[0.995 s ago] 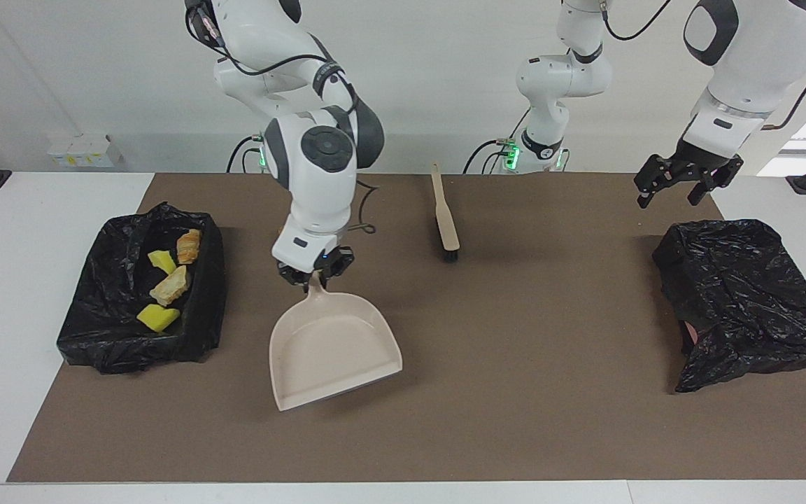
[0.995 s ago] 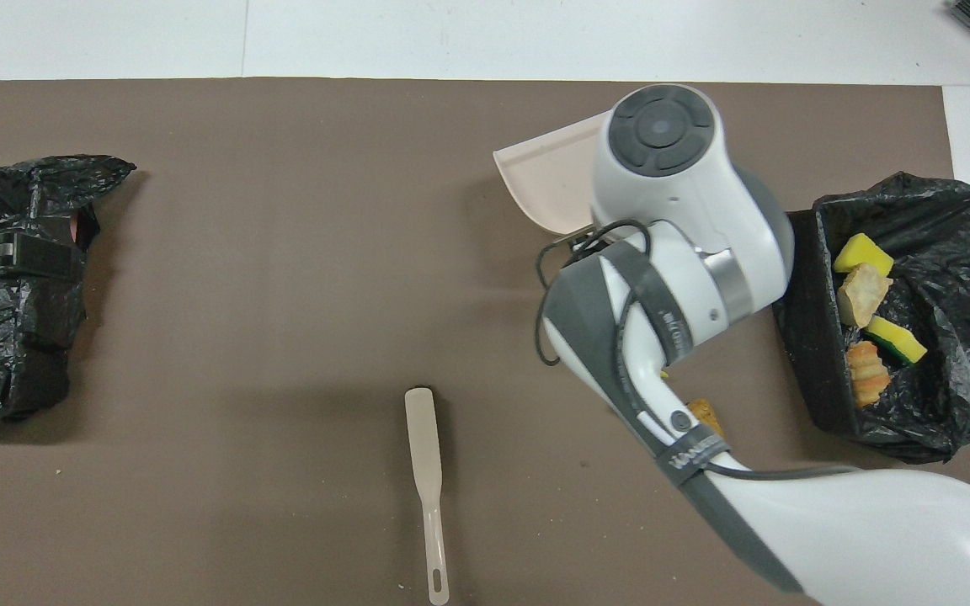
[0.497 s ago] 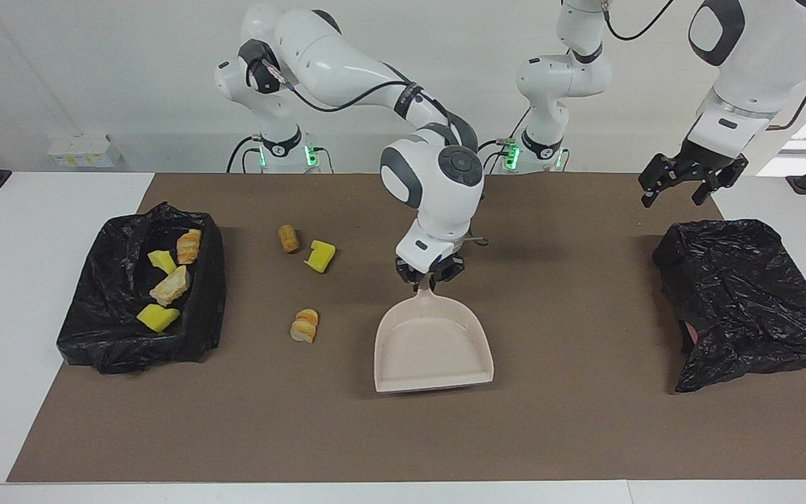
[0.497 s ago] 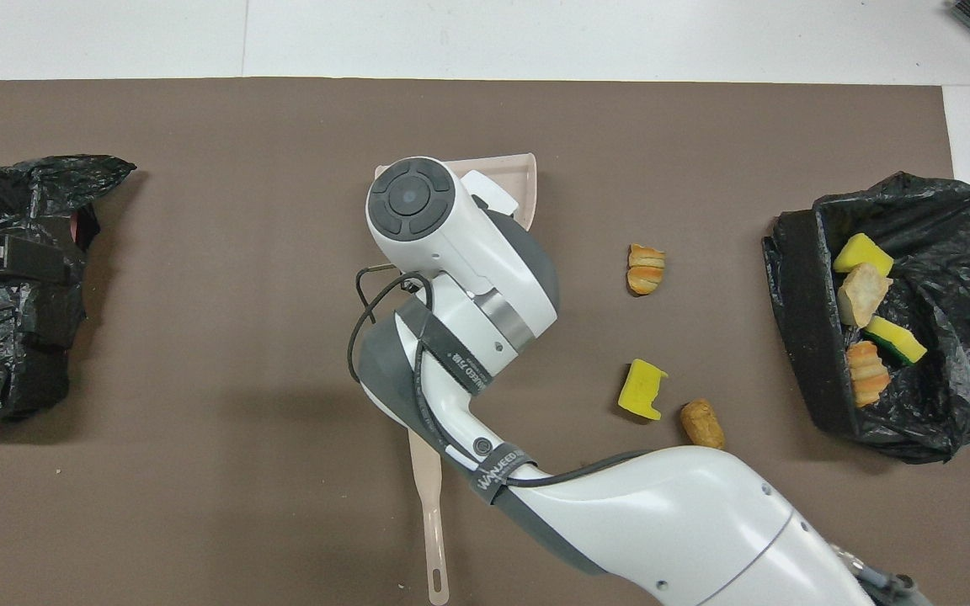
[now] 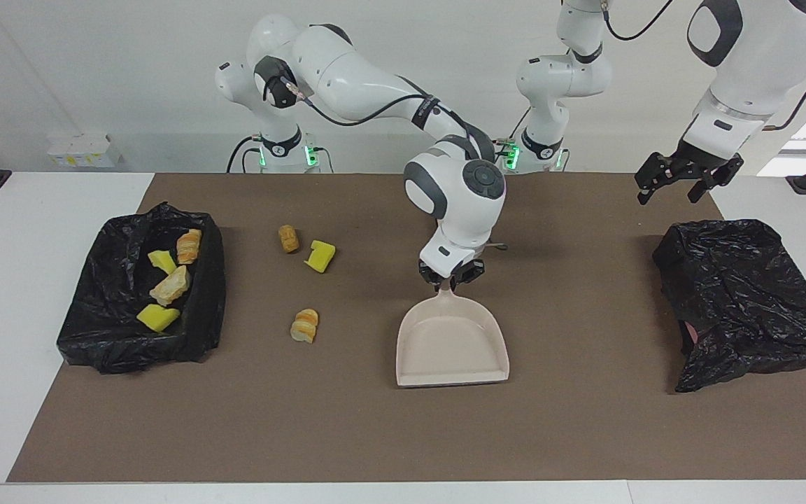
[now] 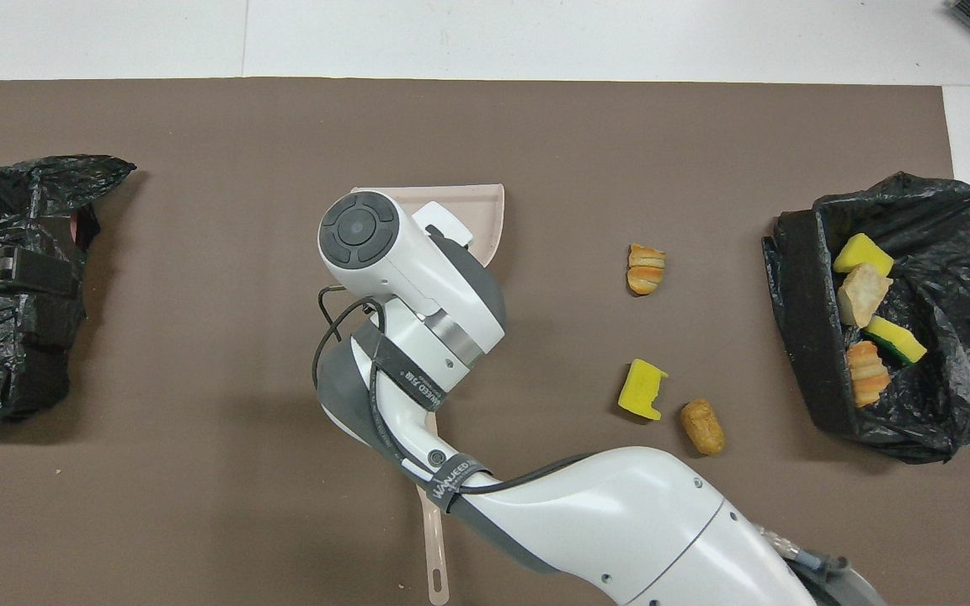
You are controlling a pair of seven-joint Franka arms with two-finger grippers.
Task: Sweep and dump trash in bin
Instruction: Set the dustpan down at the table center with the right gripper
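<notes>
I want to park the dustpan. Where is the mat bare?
Bare between dustpan, held by right gripper, and black bag under the waiting left gripper. Crowded: three scraps between dustpan and bin.

A brown mat (image 5: 585,434) covers the white bench (image 5: 39,210), and on it, at the left arm's end, lies a crumpled black bag (image 5: 746,294), a pink thing showing beneath its edge.

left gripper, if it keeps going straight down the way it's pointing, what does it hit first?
Probably the crumpled black plastic bag at the left arm's end of the table. The left gripper hangs in the air pointing down over that bag; depth is unclear, so it might instead meet the brown mat beside it.
</notes>
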